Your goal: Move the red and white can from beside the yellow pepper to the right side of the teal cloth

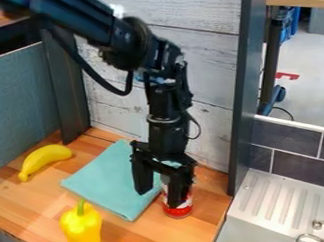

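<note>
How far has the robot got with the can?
The gripper is down at the can, so reaching it looks done. Its fingers are apart, with no clear grip. Any gripping and lifting seem left: the can stands on the table by the cloth.

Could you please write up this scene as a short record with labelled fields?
Claw: claw, pointing down, open
Nearest object: red-and-white can, upright, partly hidden behind one finger
Contact: cannot tell whether the finger touches the can
Cloth: teal cloth, lying flat beside the can
Fruit: banana, left of the cloth in the picture
Vegetable: yellow bell pepper, green stem up, nearer the camera
Surface: wooden countertop
</note>
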Controlling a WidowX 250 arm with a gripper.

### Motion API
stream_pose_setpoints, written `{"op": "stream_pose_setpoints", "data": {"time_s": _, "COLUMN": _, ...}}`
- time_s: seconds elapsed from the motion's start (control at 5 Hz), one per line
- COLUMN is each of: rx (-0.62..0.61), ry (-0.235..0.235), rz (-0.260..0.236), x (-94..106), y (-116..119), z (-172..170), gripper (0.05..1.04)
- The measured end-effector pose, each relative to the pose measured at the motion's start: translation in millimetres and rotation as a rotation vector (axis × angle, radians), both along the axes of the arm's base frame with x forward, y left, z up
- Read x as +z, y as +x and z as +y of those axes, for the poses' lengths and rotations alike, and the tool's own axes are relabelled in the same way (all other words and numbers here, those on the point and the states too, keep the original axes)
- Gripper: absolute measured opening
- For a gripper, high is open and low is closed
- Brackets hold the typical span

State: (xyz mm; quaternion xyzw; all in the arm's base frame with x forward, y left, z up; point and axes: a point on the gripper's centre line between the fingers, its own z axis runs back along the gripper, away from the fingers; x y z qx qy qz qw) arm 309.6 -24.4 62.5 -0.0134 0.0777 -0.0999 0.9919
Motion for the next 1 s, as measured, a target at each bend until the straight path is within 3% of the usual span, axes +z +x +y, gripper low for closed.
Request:
{"op": "stream_pose_setpoints", "data": {"time_s": 0.4, "rx": -0.008, "ry": 0.044, "rz": 0.019, "x": 37.5, "y": -56.5, "z": -4.9, "gripper": 1.002}}
{"op": "stream_pose_setpoints", "data": {"time_s": 0.6, "rx": 0.015, "ry": 0.091, "rz": 0.034, "x": 52.8, "y": -79.2, "z": 3.4, "gripper": 1.002}}
{"op": "stream_pose_setpoints", "data": {"time_s": 0.8, "rx": 0.002, "ry": 0.091, "rz": -0.003, "x": 72.8, "y": -96.6, "z": 30.3, "gripper": 1.002}}
{"op": "stream_pose_setpoints", "data": {"time_s": 1.0, "rx": 0.021, "ry": 0.12, "rz": -0.033, "x": 88.5, "y": -106.1, "z": 61.2, "gripper": 1.002}}
